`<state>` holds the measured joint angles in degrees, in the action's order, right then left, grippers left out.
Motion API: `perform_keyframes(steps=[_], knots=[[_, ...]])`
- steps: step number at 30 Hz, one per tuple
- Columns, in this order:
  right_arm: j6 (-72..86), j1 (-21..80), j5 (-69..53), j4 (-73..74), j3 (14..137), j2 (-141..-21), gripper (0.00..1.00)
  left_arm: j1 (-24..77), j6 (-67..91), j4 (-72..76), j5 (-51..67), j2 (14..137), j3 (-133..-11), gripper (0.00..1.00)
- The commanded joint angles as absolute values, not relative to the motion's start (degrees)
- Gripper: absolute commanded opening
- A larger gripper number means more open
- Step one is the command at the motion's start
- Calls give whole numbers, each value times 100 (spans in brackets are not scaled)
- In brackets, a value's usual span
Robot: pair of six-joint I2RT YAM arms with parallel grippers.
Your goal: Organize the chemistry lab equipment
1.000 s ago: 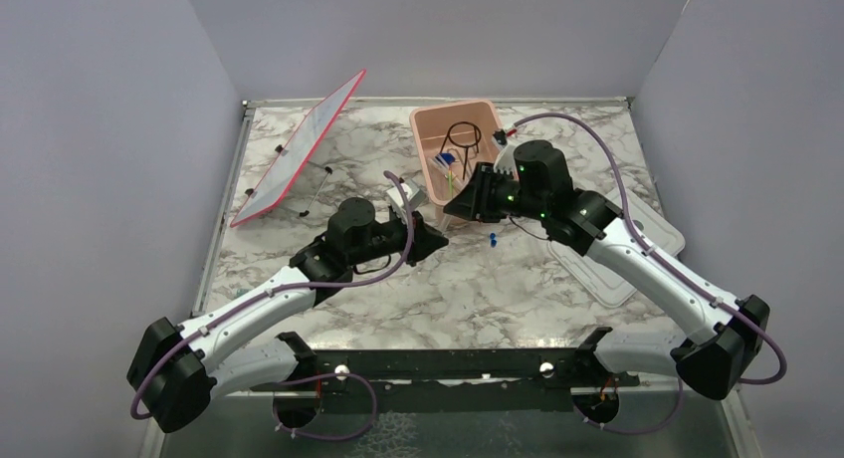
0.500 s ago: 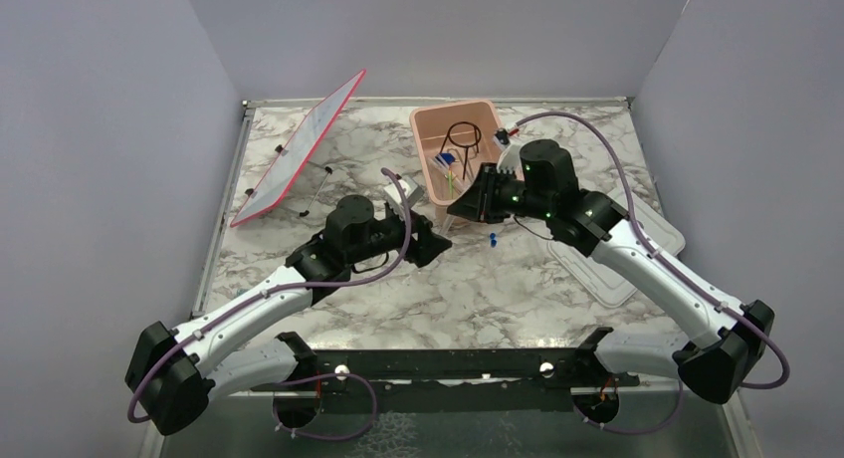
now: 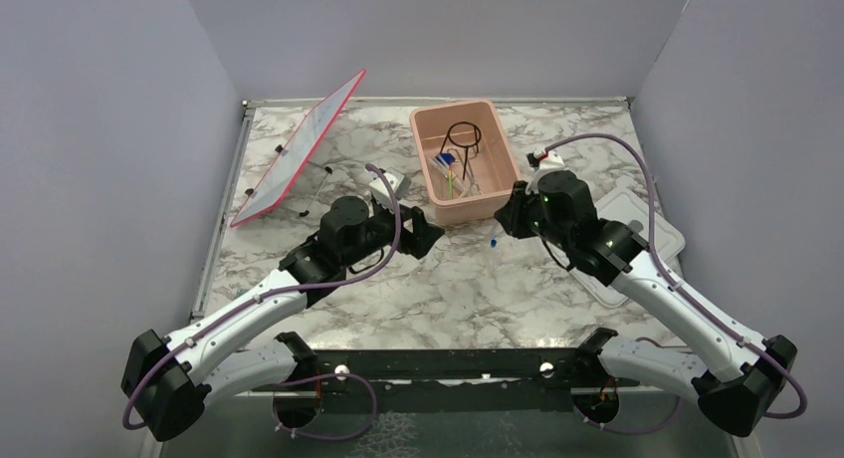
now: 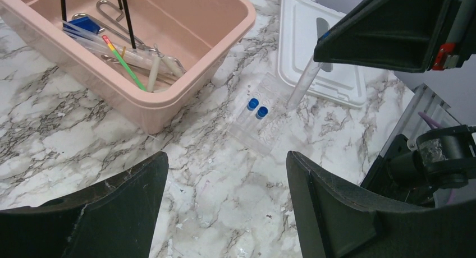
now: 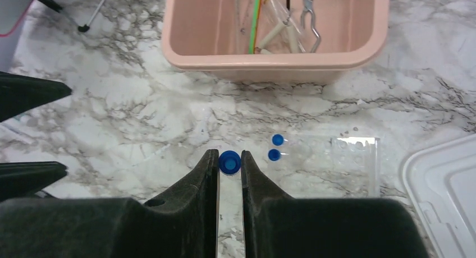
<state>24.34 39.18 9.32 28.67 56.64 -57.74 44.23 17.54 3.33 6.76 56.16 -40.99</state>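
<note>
The right pincer (image 5: pixel 229 154) grasps a blue-capped clear tube (image 5: pixel 229 162). The tube looks light, stiff and slippery, and is best pinched on the barrel near the cap. The left pincer (image 4: pixel 224 162) hangs released.

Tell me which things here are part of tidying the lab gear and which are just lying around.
Job: gripped blue-capped tube, two more capped tubes, green-yellow stick, tweezers, ring stand, pink tub.
Lying about: white lid, red-edged panel.
</note>
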Motion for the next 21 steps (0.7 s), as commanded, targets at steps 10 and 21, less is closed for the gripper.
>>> perform_keyframes(steps=[10,21], knots=[[2287,4008,1893,2136,4326,-5442,18,4412,1892,405,323,5723,-4050,79],[2130,4227,1971,1148,3718,-5642,18,4412,1929,461,258,5827,-4070,80]])
